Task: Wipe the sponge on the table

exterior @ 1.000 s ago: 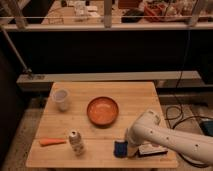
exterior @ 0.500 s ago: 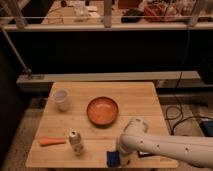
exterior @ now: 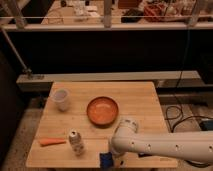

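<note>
The dark-blue sponge (exterior: pixel 105 160) lies on the light wooden table (exterior: pixel 135 95) at its front edge, just right of the middle. My white arm reaches in from the right, low over the front of the table. Its gripper (exterior: pixel 111 156) comes down onto the sponge's right side and is shut on it. The arm's wrist hides most of the gripper.
An orange bowl (exterior: pixel 102 111) sits mid-table just behind the arm. A white cup (exterior: pixel 61 99) stands at the back left. A small can (exterior: pixel 76 142) and a carrot (exterior: pixel 51 141) are at the front left. A grey ledge (exterior: pixel 100 77) runs behind, and cables (exterior: pixel 185 117) lie on the floor to the right.
The arm has swept left along the table's front edge over the last second. The sponge has moved left with the gripper, toward the can.
</note>
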Motion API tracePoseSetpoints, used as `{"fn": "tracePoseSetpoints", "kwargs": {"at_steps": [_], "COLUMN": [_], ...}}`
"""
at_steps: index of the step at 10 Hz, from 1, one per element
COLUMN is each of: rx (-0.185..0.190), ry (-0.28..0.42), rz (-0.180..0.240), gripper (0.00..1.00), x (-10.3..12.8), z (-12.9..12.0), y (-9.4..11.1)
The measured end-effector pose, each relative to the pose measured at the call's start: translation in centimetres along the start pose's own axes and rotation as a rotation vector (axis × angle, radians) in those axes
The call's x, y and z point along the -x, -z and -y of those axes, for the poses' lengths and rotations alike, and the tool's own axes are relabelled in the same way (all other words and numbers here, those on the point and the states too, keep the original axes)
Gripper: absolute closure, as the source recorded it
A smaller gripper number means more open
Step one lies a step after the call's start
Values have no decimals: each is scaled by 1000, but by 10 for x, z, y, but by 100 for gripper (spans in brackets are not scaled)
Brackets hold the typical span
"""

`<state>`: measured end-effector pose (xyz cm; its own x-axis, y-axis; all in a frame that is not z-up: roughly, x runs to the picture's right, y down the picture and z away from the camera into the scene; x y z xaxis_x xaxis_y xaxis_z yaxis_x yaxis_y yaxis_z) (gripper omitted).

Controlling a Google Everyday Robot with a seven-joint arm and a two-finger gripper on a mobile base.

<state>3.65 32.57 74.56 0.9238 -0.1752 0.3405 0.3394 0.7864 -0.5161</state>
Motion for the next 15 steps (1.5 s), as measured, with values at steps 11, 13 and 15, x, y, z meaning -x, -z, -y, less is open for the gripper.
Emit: {"fn": "tracePoseSetpoints", "kwargs": {"at_steps": [11,13,15], "rx": [-64,-79,-86], "ry": [5,-45,-95], "rz": [-60,-52,-51], "gripper": [100,100,100], "x": [-17,-42,-66], "z": [106,105,98], "y": [2,10,12]}}
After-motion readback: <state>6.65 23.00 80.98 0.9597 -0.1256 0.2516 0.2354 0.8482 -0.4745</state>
